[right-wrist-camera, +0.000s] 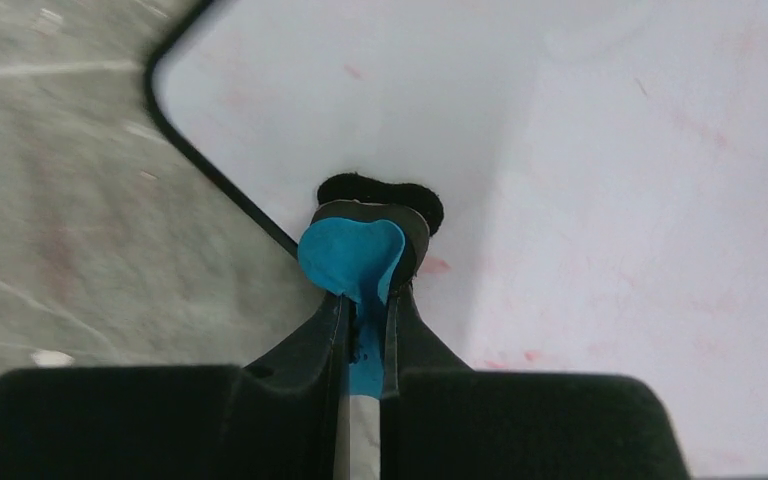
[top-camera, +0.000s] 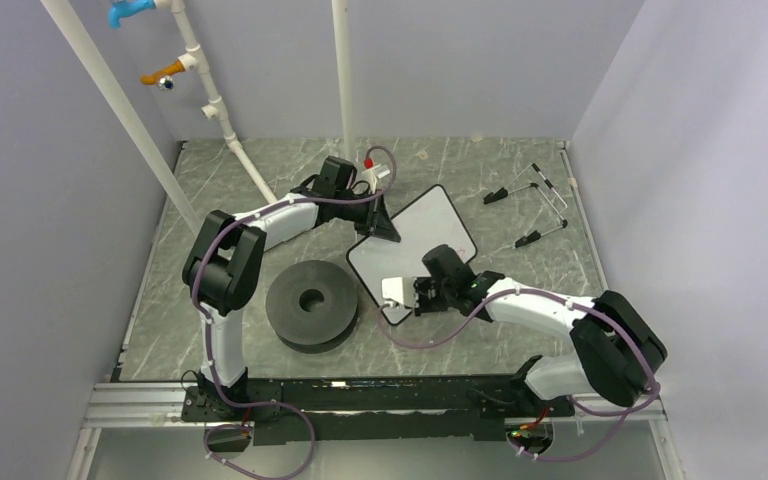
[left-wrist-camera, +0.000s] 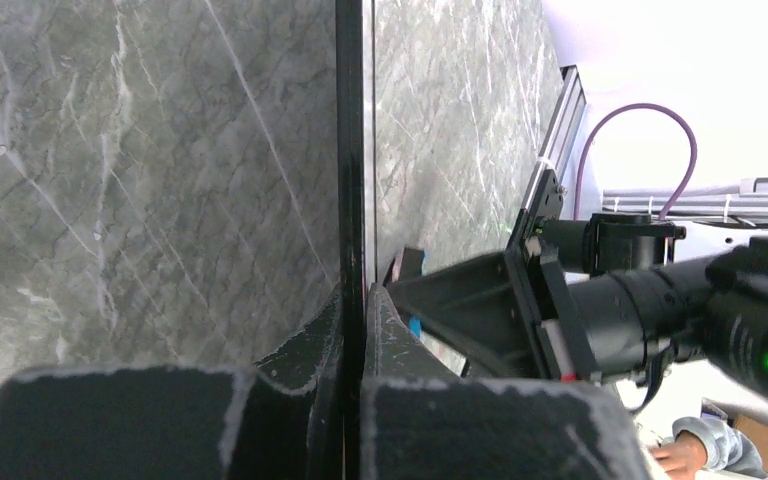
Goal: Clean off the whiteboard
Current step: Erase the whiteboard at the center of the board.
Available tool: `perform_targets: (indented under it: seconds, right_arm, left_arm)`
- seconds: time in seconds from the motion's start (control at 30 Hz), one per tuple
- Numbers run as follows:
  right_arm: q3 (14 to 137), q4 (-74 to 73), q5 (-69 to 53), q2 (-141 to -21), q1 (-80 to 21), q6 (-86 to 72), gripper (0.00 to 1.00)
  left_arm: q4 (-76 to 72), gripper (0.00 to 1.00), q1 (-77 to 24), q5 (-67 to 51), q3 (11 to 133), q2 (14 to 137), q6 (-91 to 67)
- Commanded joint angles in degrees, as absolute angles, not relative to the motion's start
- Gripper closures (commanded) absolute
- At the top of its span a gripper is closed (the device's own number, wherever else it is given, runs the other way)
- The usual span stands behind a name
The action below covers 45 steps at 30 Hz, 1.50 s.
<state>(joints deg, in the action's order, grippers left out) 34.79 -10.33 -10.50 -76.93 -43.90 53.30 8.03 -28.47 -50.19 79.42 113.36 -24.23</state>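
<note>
Pinched between the closed black fingers of the right gripper (right-wrist-camera: 365, 300): a small blue foam eraser block (right-wrist-camera: 350, 255) with a black felt face, pressed onto the flat white whiteboard (right-wrist-camera: 610, 150), just inside its rounded, black-edged corner. Faint red smudges (right-wrist-camera: 530, 357) across the white (mostly pale, blurred). Grey marbled table (right-wrist-camera: 60, 200) beyond the board's left edge.

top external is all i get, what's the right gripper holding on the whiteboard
Observer: A blue-and-black eraser, pinched in the right gripper, with its black felt against the whiteboard near a rounded corner.
Operator: any ink on it
Observer: Only faint red smudges around the eraser. The right wrist view shows no legible writing.
Operator: left gripper got the board or just near it
Observer: It has it. The left gripper is shut on the whiteboard's thin black edge, seen edge-on.
</note>
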Motion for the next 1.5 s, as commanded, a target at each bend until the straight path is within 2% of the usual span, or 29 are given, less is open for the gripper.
perform_targets:
  seconds: [0.0, 0.1, 0.27, 0.33, 0.5, 0.6, 0.83, 1.0, 1.13, 1.3, 1.47]
  right_arm:
    - [38.1, -7.7, -9.2, -76.4, -35.8, 50.0, 1.00]
    - [37.6, -8.0, -9.6, -75.4, -31.1, 50.7, 1.00]
    - [35.2, -11.7, -16.2, -72.2, -30.8, 56.0, 1.00]
    - [34.0, -13.7, -19.5, -71.5, -34.3, 58.8, 1.00]
    - [34.5, -16.8, -17.9, -73.9, -42.6, 62.1, 1.00]
    - [34.0, -17.5, -17.0, -73.1, -43.3, 63.4, 1.00]
    - [33.5, -17.9, -14.7, -68.0, -32.2, 65.6, 1.00]
    - [33.3, -16.9, -12.9, -68.5, -29.6, 65.5, 1.00]
    - [31.9, -20.6, -18.0, -68.2, -33.9, 68.6, 1.00]
    - [32.1, -21.1, -16.1, -71.2, -42.9, 68.2, 1.00]
    - [33.0, -19.6, -13.2, -70.4, -43.2, 66.1, 1.00]
  left_arm:
    - [7.4, 1.00, -30.1, -54.1, 81.2, 113.9, -20.8]
    - [7.7, 1.00, -30.3, -54.6, 81.7, 114.3, -20.7]
    - [6.1, 1.00, -30.3, -55.8, 81.7, 114.2, -22.2]
    - [5.1, 1.00, -30.4, -56.3, 81.7, 114.2, -23.3]
    - [2.4, 1.00, -30.4, -56.9, 81.0, 113.6, -25.4]
    - [1.8, 1.00, -30.4, -57.2, 80.3, 113.0, -25.9]
    - [1.1, 1.00, -30.3, -58.5, 80.0, 112.3, -27.5]
    - [1.7, 1.00, -30.3, -58.6, 80.4, 112.4, -27.5]
    - [1.1, 1.00, -30.4, -58.7, 80.7, 112.7, -28.4]
    - [-1.6, 1.00, -30.7, -59.3, 80.1, 112.6, -30.2]
    - [-3.0, 1.00, -31.2, -59.6, 78.9, 111.5, -31.4]
